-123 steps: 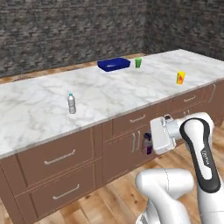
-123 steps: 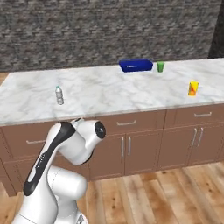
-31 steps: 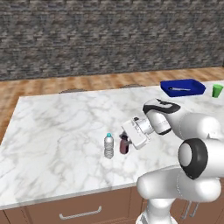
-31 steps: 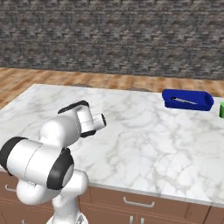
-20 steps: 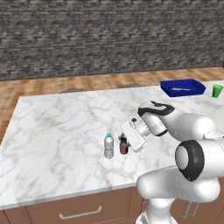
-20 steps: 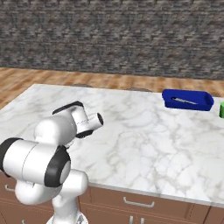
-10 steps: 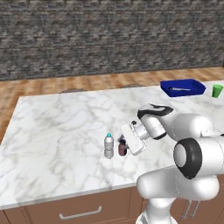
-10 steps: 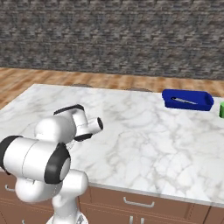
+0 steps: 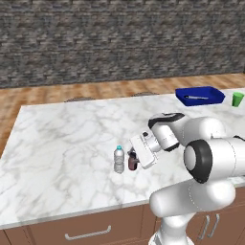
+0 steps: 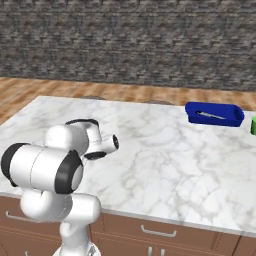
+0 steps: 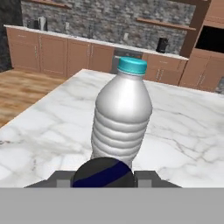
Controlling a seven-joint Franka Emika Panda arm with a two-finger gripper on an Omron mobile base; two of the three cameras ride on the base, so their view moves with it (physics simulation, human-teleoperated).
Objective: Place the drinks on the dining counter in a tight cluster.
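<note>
the small purple-brown bottle [image 9: 132, 161] stands upright on the white grey-veined marble top of the dining counter [image 9: 67, 139], toward the near edge and roughly midway along what shows of it in the left base view. the gripper [image 9: 135, 159] reaches in from the right at bottle height, and its jaws are clenched around that small bottle, whose dark rounded top [image 11: 103, 173] sits low between the finger tips in the hand view. whether the bottle's base rests on the marble or hangs a hair above it cannot be told.

just beside it, on the side away from the arm, stands the clear water bottle [image 9: 118, 159] with its blue cap [image 11: 132, 65], upright on the marble; in the hand view it rises right behind the held bottle [image 11: 122, 120], very close, though touching or not is unclear.

well apart, to the right by the back edge of the counter, lies a blue tray [image 9: 200, 96] with something pale inside, and a green cup [image 9: 237, 99] stands just beyond it. in the right base view the same tray [image 10: 215, 114] sits at the far right, with the cup [image 10: 253, 125] at the picture's edge. brown wooden drawers [image 9: 86, 229] with metal handles run below the top. a dark stone wall [image 9: 119, 43] and a wood floor [image 9: 57, 93] lie behind the counter.
</note>
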